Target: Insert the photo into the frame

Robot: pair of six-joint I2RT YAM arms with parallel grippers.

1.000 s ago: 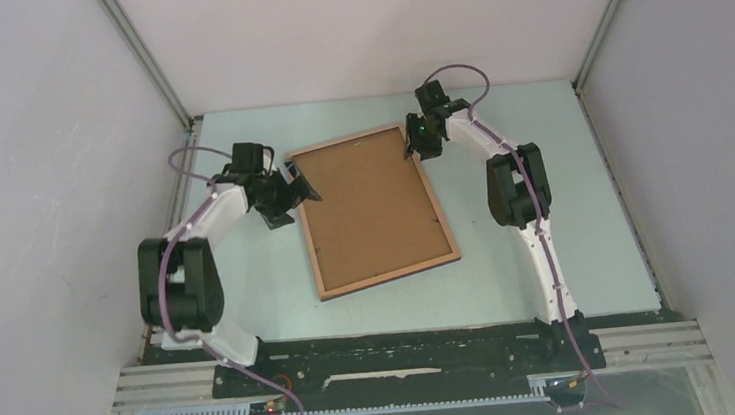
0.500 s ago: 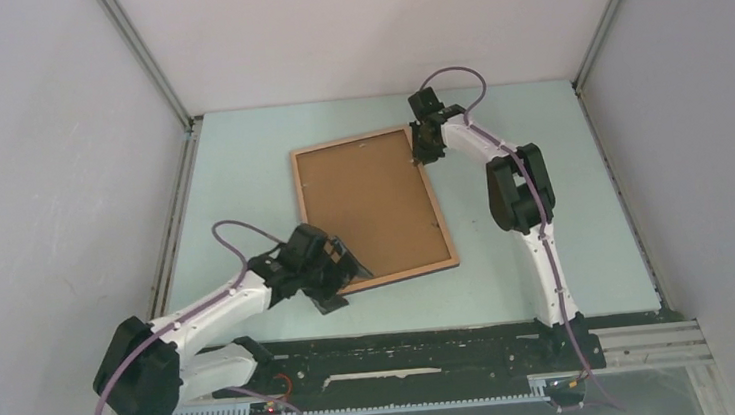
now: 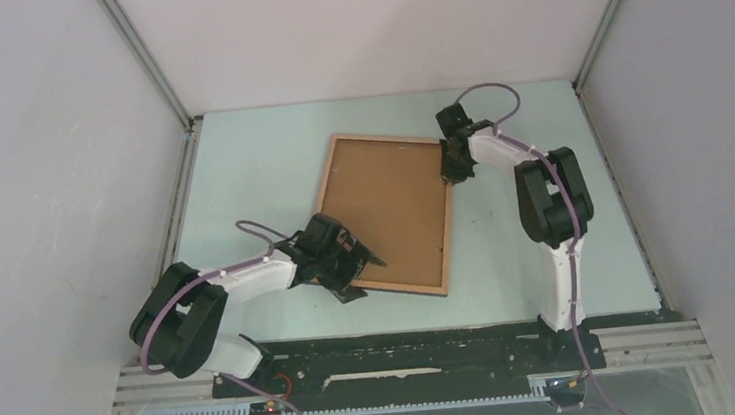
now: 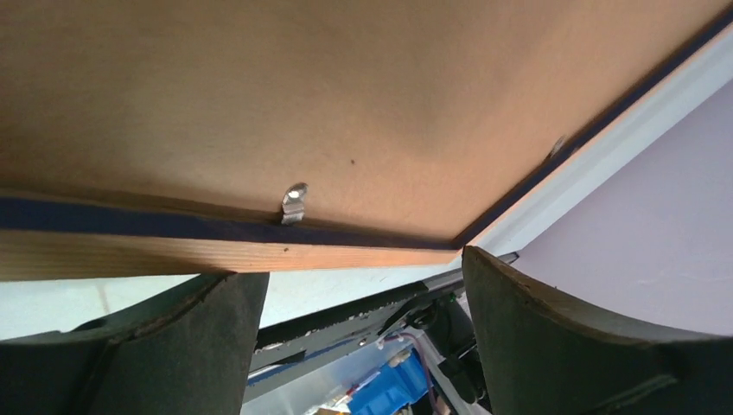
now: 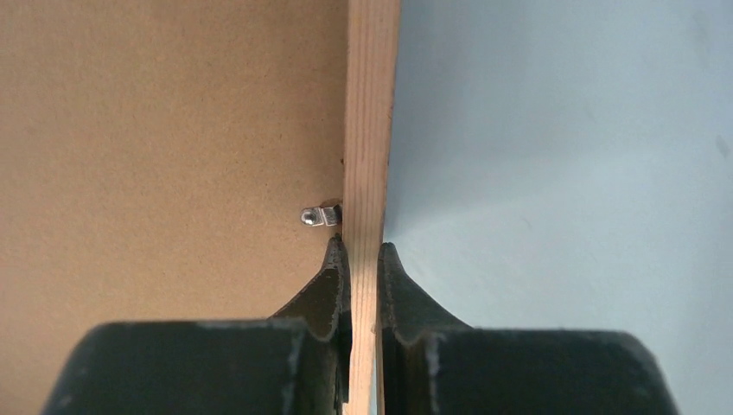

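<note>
Frame (image 3: 446, 231) lies mid-desk, brown wood face up. Its long sides run from far to near, and the near end is skewed a little to the left. Desk (image 3: 250, 178) is pale blue-green and walled on three sides.

Photo (image 3: 392, 210) sits inside the frame with its plain fibreboard back up. The print side is not visible.

Right gripper (image 3: 453, 165) is at the far end of the frame's right long rail.
- In the wrist view the jaws are closed on that rail, one finger (image 5: 327, 285) on the inner side by the fibreboard and the other on the outer side over bare desk.
- A small metal tab (image 5: 316, 215) sticks out from the rail over the board, just ahead of the inner fingertip.

Left gripper (image 3: 361, 266) is at the frame's near-left corner, with its arm reaching low across the desk from the left.
- Jaws are spread wide, with nothing between them.
- In the wrist view both fingers (image 4: 553, 337) sit just short of the near wood rail, and I cannot tell whether they touch it.
- A dark navy strip shows along the rail's inner edge.
- A second metal tab (image 4: 294, 202) bridges from the rail onto the board.

I cannot tell whether the frame rests flat or is raised at either corner.
</note>
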